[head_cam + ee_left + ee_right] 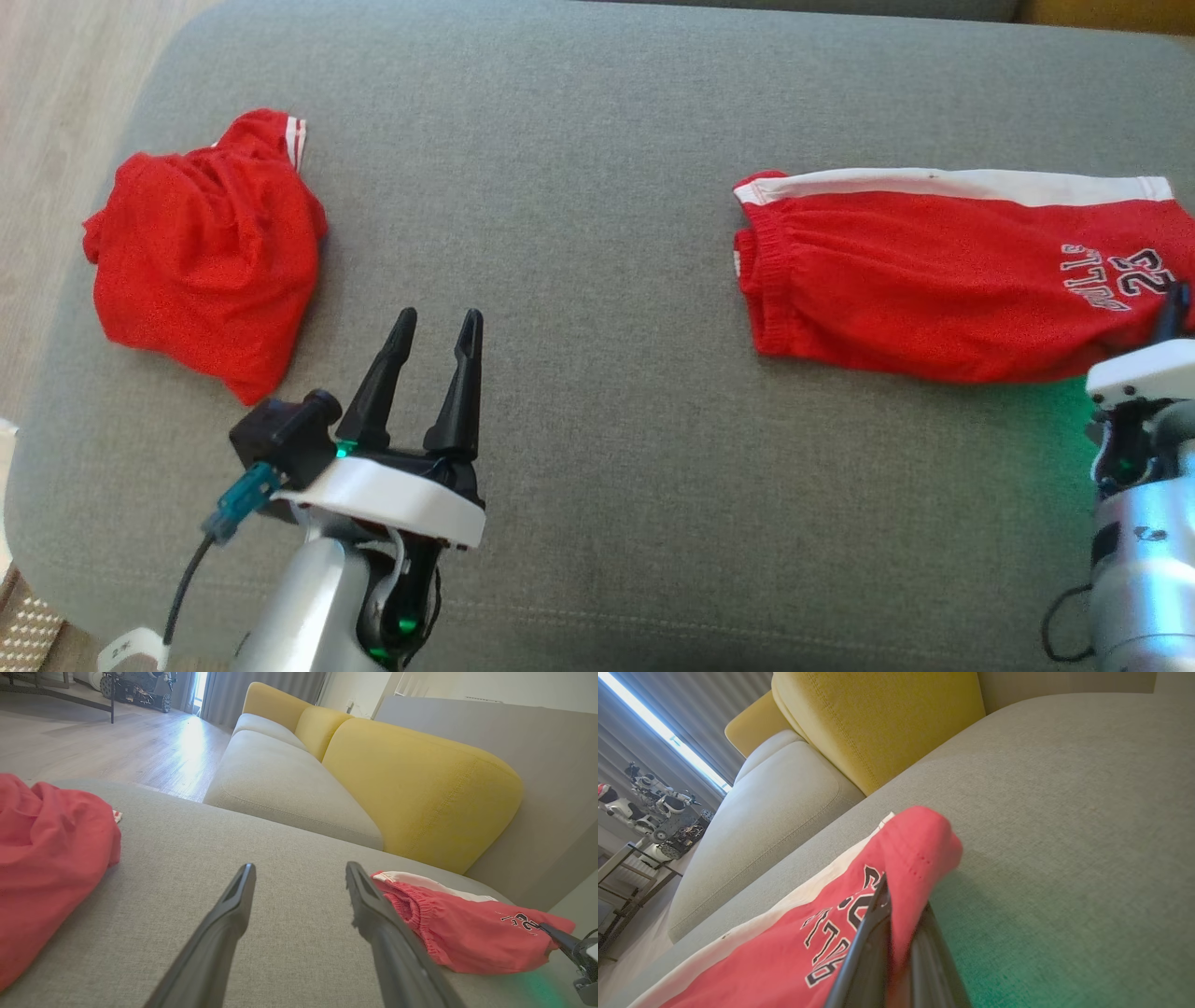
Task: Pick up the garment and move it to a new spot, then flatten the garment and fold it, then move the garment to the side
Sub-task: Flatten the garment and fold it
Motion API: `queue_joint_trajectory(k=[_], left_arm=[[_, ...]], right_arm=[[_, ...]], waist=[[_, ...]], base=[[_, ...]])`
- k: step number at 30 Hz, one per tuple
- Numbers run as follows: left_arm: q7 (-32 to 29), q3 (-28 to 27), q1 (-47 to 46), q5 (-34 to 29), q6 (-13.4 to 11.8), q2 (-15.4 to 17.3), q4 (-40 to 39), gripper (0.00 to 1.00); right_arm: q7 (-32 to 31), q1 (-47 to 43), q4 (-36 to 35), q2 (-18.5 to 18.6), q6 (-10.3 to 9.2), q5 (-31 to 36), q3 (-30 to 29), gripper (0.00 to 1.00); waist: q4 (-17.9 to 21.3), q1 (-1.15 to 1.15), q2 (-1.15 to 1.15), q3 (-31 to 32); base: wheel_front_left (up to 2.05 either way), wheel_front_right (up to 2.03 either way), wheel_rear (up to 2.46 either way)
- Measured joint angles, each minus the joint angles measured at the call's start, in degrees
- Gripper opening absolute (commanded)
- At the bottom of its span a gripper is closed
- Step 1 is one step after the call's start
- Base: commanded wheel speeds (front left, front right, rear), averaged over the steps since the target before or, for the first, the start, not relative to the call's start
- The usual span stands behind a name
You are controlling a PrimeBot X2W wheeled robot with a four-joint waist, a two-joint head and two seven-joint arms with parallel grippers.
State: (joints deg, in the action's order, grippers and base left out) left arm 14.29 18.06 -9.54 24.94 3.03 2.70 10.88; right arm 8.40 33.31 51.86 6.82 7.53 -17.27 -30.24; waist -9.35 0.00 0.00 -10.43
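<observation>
Living room with pale wood floor (117, 742); broad grey sofa seat (597, 140) in front, yellow back cushions (420, 788) behind.

On the right half of the seat, red shorts (934, 271) with a white side stripe and dark lettering, laid out lengthwise, waistband toward the middle, leg hem toward the right edge. On the left end, well apart, a second red garment (201, 252), crumpled in a heap.

As for the shorts: by the look thin, soft and light. Likely to drape and sag from any single hold, to slide easily over the weave of the seat, and to come unfolded if lifted by one layer alone. Nothing fragile about them. Probably best taken at a hem corner or at the gathered waistband, through all layers at once; at two corners for flattening.

Right pincer (899, 924) pressed together on the hem corner of the shorts beside the lettering, a fold of red cloth bunched over and between its fingers.

Left pincer (440, 317) spread wide, empty, over bare seat between the two garments, touching neither.
</observation>
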Motion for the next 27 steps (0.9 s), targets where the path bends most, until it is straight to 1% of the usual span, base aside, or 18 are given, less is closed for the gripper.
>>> queue_joint_trajectory(k=[3,6,10,12,13,16,21,27], left_arm=[[0.0,0.0,0.0,0.0,0.0,0.0,0.3,1.00],[0.0,0.0,0.1,0.0,0.0,0.0,0.5,1.00],[0.0,0.2,0.2,0.0,0.0,0.0,0.8,1.00],[0.0,0.2,0.3,0.0,0.0,0.0,0.9,1.00],[0.0,0.2,0.8,-0.1,0.0,0.0,1.0,1.00],[0.0,0.1,2.1,-0.1,0.0,0.0,1.2,1.00],[0.0,0.0,2.4,-0.1,-0.1,0.0,1.1,1.00],[0.0,0.2,2.4,0.3,-0.1,0.0,1.1,1.00]], right_arm=[[-0.4,0.0,-0.8,-1.3,0.00,1.3,-0.5,0.00],[-0.4,0.0,-2.2,-2.3,0.00,1.7,0.4,0.00],[-0.4,0.0,-4.6,-2.7,0.00,1.6,4.7,0.00],[-0.3,-0.1,-6.1,-2.8,0.00,1.0,7.7,0.00],[-0.3,-0.6,-7.6,-2.9,0.00,0.0,11.1,0.00],[-0.3,-2.8,-10.2,-3.0,0.00,-2.2,16.7,0.00],[-0.3,-5.7,-14.8,-3.1,0.00,-5.5,27.0,0.00],[-0.7,-7.3,-19.6,-3.2,0.00,-8.9,37.6,0.00]], waist=[[0.5,0.00,0.00,0.4],[0.9,0.00,0.00,1.0],[1.2,0.00,0.00,2.2],[1.2,0.00,0.00,2.9],[1.2,0.00,0.00,3.6],[1.1,0.00,0.00,4.4],[0.5,0.00,0.00,4.7],[-0.2,0.00,0.00,4.9]], base=[[0.00,0.00,0.00],[0.00,0.00,0.00],[0.00,0.00,0.00],[0.00,0.00,0.00],[0.00,0.00,0.00],[0.00,0.00,0.00],[0.00,0.00,0.00],[0.00,0.00,0.00]])
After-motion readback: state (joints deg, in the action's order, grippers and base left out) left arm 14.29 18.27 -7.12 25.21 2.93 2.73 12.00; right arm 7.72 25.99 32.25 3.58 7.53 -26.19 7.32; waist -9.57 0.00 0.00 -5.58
